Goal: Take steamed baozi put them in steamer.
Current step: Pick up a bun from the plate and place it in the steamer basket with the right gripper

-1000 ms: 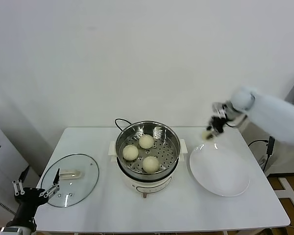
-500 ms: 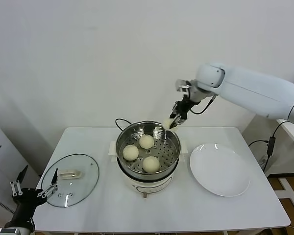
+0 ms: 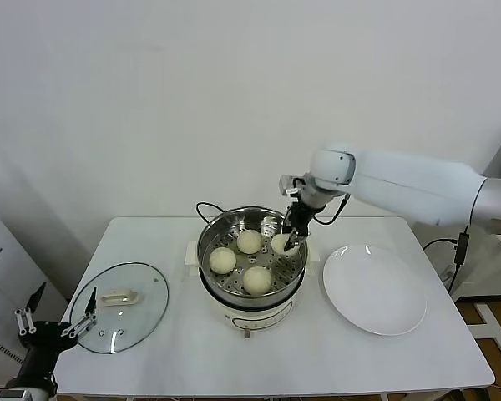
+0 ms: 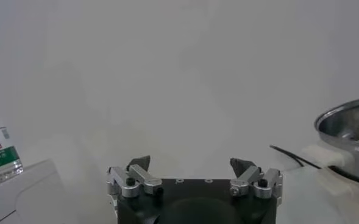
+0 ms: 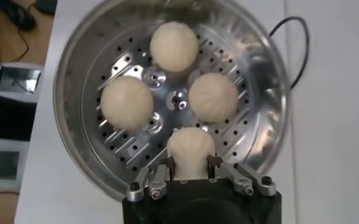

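Over the steamer (image 3: 251, 255) now, the right gripper (image 3: 290, 240) has its fingers clamped on the fourth baozi (image 5: 191, 145), holding it just inside the rim nearest the plate (image 3: 374, 289). Below and ahead of the fingertips, three buns (image 5: 174, 45) already sit on the perforated floor, one of them close. Risk here: the dough may stick to a finger on release and get dragged out again, or the bun may land on its neighbour or bump the steel wall and roll. Off by the glass lid (image 3: 119, 307), the left gripper (image 3: 53, 328) waits with its fingers spread.
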Available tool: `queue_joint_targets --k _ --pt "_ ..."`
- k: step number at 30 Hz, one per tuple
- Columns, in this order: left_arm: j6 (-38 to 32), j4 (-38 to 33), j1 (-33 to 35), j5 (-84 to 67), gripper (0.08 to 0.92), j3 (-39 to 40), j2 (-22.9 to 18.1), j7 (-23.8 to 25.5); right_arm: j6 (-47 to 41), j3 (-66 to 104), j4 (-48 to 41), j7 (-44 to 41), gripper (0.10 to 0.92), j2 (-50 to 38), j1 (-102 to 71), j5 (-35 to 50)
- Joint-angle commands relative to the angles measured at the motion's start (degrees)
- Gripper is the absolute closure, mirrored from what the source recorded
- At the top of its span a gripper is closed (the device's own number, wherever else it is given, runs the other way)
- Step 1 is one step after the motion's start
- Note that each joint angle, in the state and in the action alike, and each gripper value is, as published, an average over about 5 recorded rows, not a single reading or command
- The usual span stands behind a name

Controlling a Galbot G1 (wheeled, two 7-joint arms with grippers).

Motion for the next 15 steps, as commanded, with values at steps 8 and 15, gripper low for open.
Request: queue_joint_targets --k 8,15 --pt "-0.38 0.16 0.83 -0.91 0.177 -0.92 0.09 0.05 -1.38 -0.79 -1.43 3.13 0.499 1.79 -4.07 -1.7" --pt "-0.49 0.87 0.92 -1.33 0.177 -1.51 0.56 0.1 -1.32 3.62 -2.51 2.87 0.3 0.56 -1.94 2.61"
